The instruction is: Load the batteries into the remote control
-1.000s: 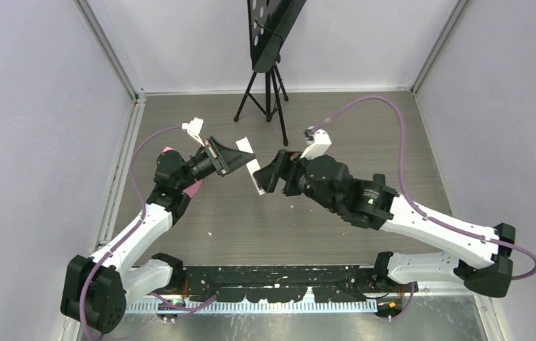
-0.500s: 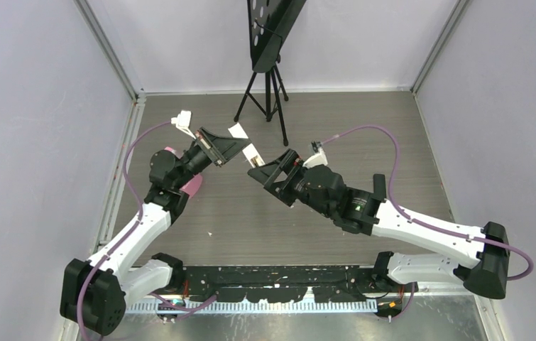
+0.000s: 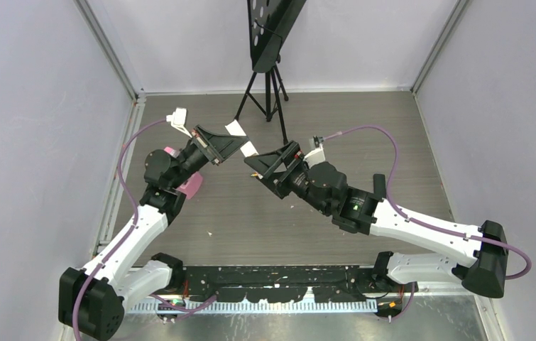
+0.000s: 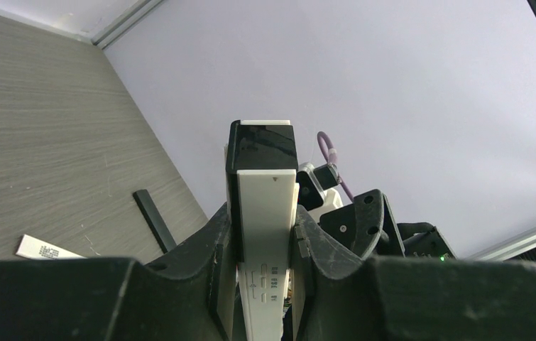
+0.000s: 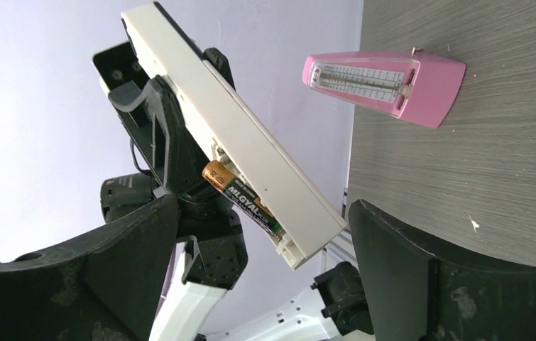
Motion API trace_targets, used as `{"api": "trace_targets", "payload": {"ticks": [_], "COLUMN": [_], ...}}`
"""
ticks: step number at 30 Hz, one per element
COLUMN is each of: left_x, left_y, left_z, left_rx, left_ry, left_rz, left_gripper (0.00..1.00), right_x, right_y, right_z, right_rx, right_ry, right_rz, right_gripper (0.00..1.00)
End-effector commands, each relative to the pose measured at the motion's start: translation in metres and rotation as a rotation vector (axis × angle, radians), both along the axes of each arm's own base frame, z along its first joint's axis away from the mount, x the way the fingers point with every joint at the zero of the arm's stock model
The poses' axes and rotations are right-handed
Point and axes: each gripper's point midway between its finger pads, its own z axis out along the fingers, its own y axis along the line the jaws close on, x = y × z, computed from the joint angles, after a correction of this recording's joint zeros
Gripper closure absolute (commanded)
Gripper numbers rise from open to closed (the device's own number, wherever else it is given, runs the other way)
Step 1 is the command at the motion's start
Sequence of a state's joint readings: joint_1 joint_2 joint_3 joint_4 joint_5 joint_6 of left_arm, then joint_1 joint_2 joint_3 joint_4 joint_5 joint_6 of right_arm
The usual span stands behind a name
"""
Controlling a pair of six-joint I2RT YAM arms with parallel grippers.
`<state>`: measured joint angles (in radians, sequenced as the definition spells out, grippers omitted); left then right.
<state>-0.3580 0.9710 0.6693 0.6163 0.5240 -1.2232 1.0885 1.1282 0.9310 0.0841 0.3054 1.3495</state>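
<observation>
My left gripper (image 3: 223, 144) is shut on a white remote control (image 3: 249, 150) and holds it in the air, tilted, above the table. In the left wrist view the remote (image 4: 265, 213) stands clamped between both fingers of the left gripper (image 4: 263, 249). In the right wrist view the remote (image 5: 229, 135) shows its underside with one orange-and-dark battery (image 5: 242, 197) lying in the open compartment near its lower end. My right gripper (image 5: 265, 277) is open and empty, its jaws wide apart just below the remote's end; it also shows in the top view (image 3: 263, 165). The other batteries are out of view.
A pink metronome (image 5: 385, 82) lies on the table under the left arm, also in the top view (image 3: 192, 186). A black tripod (image 3: 270, 89) stands at the back. A flat black strip (image 4: 155, 220) and a white labelled strip (image 4: 48, 249) lie on the table.
My left gripper has lifted the remote up. My right gripper has turned and followed it, staying open close to the remote's end.
</observation>
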Motion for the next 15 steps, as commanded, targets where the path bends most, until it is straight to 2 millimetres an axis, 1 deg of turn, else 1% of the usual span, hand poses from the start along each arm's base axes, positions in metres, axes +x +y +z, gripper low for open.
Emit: {"api": "trace_targets", "payload": {"ticks": [1, 6, 11, 15], "left_x": [-0.01, -0.011, -0.013, -0.018], "left_y": [0.002, 0.002, 0.0, -0.001], "left_z": [0.027, 0.028, 0.029, 0.032], "left_rx": [-0.033, -0.047, -0.046, -0.04], "left_ry": [-0.1, -0.106, -0.114, -0.132], "left_rz": [-0.009, -0.018, -0.033, -0.052], "left_gripper": [1.0, 1.0, 1.0, 1.0], "right_x": [0.016, 0.021, 0.024, 0.029], "right_y": [-0.013, -0.01, -0.006, -0.008], "right_z": [0.039, 0.041, 0.037, 0.039], "right_rx": [0.14, 0.136, 0.138, 0.163], "right_ry": [-0.03, -0.031, -0.004, 0.004], "right_rz": [-0.098, -0.093, -0.073, -0.061], "right_gripper": [0.05, 0.06, 0.14, 0.16]}}
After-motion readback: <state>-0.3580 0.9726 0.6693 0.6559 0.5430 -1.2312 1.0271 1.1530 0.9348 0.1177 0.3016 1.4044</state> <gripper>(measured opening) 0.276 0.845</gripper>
